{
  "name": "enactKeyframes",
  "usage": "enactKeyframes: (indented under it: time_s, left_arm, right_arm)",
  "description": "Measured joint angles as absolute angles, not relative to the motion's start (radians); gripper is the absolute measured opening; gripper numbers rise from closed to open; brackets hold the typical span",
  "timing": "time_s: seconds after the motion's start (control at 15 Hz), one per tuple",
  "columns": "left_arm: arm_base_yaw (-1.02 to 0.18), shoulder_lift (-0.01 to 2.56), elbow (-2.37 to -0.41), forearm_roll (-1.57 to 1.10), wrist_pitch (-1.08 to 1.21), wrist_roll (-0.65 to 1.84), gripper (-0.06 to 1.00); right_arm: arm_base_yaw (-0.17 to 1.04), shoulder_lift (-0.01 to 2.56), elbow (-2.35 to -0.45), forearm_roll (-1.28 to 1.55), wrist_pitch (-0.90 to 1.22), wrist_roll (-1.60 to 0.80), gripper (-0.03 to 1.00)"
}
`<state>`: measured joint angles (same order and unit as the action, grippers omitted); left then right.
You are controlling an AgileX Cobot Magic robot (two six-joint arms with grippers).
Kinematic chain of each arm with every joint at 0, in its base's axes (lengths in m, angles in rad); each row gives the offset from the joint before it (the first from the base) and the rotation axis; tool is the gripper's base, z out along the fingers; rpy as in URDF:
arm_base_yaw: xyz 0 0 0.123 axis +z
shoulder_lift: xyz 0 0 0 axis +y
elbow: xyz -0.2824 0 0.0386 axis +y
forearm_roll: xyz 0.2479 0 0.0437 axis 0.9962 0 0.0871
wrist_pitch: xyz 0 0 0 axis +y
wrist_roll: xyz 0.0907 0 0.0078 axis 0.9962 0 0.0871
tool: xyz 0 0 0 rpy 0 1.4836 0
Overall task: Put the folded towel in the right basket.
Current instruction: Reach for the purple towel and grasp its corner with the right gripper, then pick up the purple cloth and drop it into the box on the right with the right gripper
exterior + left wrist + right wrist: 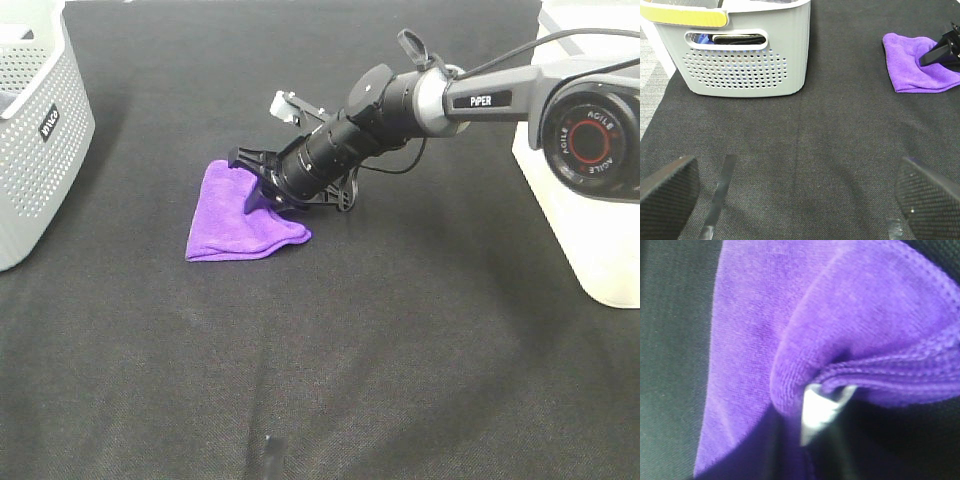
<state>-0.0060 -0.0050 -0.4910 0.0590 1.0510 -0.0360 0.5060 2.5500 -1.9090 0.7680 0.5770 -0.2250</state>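
Plainly the right gripper (pixel 265 198) is clamped on the folded towel (pixel 230 228), middle of the bench (pixel 400 350); the right basket (pixel 590 240) stands at the right edge, that arm's side. The left gripper (pixel 797 192) gapes apart.

Lighting: bright, even, from overhead. Shadows: faint; one small dark patch on the purple towel (pixel 230 225) under the right gripper (pixel 258 195). Right basket (pixel 590 230): near-overexposed white. Left gripper (pixel 799 197) pads (pixel 922 195): slightly soft. Right wrist view: extreme close-up, blurred, lower part in deep shadow.
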Motion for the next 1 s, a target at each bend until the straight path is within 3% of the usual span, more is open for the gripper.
enactKeyframes:
  time_s: [0.27, 0.4, 0.53, 0.67, 1.0]
  left_arm:
    - [-0.006, -0.005, -0.491, 0.059, 1.051, -0.036, 0.99]
    - [-0.006, -0.005, -0.491, 0.059, 1.051, -0.036, 0.99]
    - [-0.006, -0.005, -0.491, 0.059, 1.051, -0.036, 0.99]
    - [-0.006, -0.005, -0.491, 0.059, 1.051, -0.036, 0.99]
    - [-0.006, -0.005, -0.491, 0.059, 1.051, -0.036, 0.99]
  right_arm:
    - [0.489, 2.475, -1.883, 0.724, 0.720, -0.218, 0.13]
    - [0.418, 2.345, -1.877, 0.716, 0.834, -0.218, 0.13]
    - [0.240, 2.112, -1.878, 0.713, 0.883, -0.221, 0.13]
    - [0.199, 2.070, -1.880, 0.708, 0.891, -0.221, 0.13]
    - [-0.216, 1.821, -1.880, 0.536, 1.002, -0.218, 0.13]
